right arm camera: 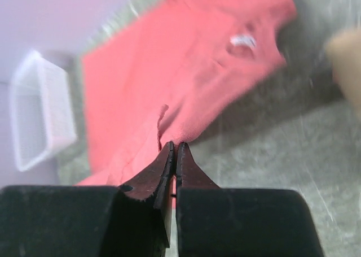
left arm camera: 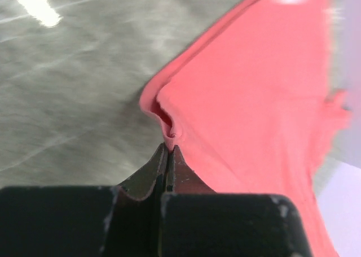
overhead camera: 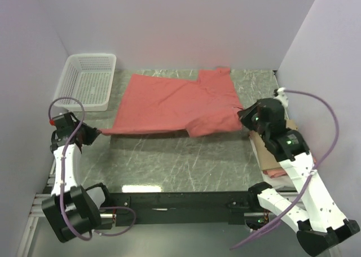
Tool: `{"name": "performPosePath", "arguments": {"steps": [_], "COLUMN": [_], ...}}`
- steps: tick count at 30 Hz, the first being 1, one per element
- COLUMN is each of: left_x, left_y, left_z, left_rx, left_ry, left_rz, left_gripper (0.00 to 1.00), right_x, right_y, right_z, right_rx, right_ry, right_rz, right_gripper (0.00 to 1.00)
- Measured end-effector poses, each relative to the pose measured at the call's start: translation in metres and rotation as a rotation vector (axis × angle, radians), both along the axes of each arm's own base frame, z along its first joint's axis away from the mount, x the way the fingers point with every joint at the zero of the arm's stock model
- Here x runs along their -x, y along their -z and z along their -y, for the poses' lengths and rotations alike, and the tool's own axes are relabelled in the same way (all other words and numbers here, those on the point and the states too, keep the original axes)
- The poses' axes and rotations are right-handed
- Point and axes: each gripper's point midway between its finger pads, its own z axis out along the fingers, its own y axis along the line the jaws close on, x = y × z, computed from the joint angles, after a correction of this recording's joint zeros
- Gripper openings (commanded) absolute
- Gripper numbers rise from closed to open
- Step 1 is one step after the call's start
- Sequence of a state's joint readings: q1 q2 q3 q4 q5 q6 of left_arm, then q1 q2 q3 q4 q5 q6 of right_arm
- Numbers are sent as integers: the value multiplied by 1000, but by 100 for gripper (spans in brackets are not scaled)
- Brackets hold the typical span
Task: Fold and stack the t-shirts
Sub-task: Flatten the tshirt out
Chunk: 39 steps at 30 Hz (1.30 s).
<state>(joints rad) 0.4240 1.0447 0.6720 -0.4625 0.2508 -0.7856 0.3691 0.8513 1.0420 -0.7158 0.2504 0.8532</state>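
Both pinches are on! The left tool [left arm camera: 170, 147] is clamped tight on a puckered hem corner of the large salmon-red short-sleeved t-shirt [overhead camera: 169, 101], drawing that corner out toward the left edge of the grey marbled counter [overhead camera: 169, 161]. The right tool [right arm camera: 175, 147] is closed too, apparently nipping the shirt's near-right edge by a sleeve. The shirt lies across the back of the counter, long axis running left to right, hem toward the white plastic mesh basket [overhead camera: 87, 82], neck and label to the right. This looks like a regrasp before the first fold: next, the right tool probably lets go and takes a new hold.
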Motion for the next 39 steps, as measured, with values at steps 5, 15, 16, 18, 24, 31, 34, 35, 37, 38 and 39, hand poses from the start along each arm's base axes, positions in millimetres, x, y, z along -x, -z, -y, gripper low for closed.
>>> {"name": "performPosePath", "arguments": {"steps": [5, 15, 16, 18, 24, 31, 34, 35, 37, 38, 39], "left_x": [-17, 17, 25, 40, 38, -62, -131, -152, -198, -228, -247], "left_y": [-90, -343, -362, -388, -430, -411, -384, -375, -360, -353, -352], "left_z": [5, 31, 35, 43, 51, 18, 8, 9, 12, 14, 16], "left_rx": [-17, -211, -223, -241, -215, -82, -20, -4, 24, 37, 49], "left_ry": [23, 76, 79, 89, 120, 121, 128, 138, 155, 166, 179], "left_rz": [216, 771, 816, 885, 993, 944, 879, 859, 826, 817, 818], "left_gripper": [1, 1, 1, 1, 1, 1, 1, 1, 1, 1, 1], "right_x": [-1, 55, 63, 79, 87, -14, -75, -100, -152, -179, -202], "right_y": [-80, -228, -237, -254, -287, -283, -274, -267, -251, -241, -237], "right_z": [12, 36, 39, 44, 48, 19, 9, 6, 3, 3, 2], "right_rx": [6, 9, 8, 8, 20, 67, 71, 71, 60, 53, 44], "right_ry": [2, -18, -18, -20, -18, -38, -48, -54, -60, -66, -72], "right_rz": [152, 485, 512, 568, 676, 647, 634, 622, 600, 582, 579], "right_gripper": [0, 0, 0, 0, 0, 0, 0, 0, 0, 0, 0]}}
